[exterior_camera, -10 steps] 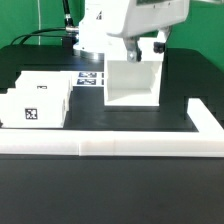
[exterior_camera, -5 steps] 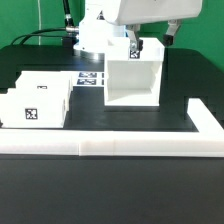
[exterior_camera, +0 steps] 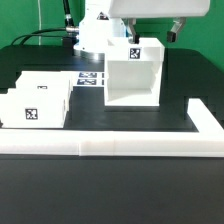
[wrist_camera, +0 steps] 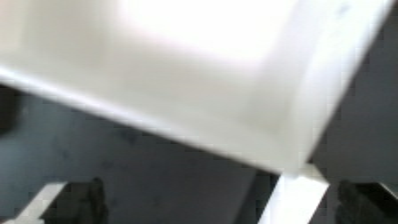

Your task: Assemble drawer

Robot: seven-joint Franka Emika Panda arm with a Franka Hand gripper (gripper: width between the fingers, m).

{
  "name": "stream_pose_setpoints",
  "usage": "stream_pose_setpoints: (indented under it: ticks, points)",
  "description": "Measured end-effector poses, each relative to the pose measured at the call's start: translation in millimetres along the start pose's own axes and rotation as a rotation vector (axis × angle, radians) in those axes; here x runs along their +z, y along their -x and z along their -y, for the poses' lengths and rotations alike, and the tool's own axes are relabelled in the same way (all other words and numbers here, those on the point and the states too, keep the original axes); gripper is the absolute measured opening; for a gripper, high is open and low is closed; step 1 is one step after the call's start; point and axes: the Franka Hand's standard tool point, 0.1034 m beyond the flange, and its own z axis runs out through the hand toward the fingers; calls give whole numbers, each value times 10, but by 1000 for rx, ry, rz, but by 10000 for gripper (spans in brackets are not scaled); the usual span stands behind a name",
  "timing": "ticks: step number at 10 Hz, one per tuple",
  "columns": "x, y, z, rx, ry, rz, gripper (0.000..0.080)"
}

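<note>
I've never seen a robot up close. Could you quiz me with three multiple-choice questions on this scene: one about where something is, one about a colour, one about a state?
1. In the exterior view, where do the two small boxes lie relative to the casing?
A) to its left
B) to its right
C) on top of it

2. What colour is the table?
A) white
B) black
C) green

3. What is inside the casing?
A) both small boxes
B) one small box
C) nothing

Answers:
1. A, since they sit near the exterior view's left edge while the casing stands in the middle.
2. B, since the surface is dark under all the white parts.
3. C, since its open front shows a bare interior and both boxes stand outside it.
</note>
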Motion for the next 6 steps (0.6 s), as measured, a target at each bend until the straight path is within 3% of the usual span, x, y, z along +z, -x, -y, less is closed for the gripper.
stream_pose_setpoints:
  ticks: [2, 6]
  points:
    - [-49, 45, 55, 80, -25, 1, 650]
    - [-19, 53, 57, 74, -25, 5, 650]
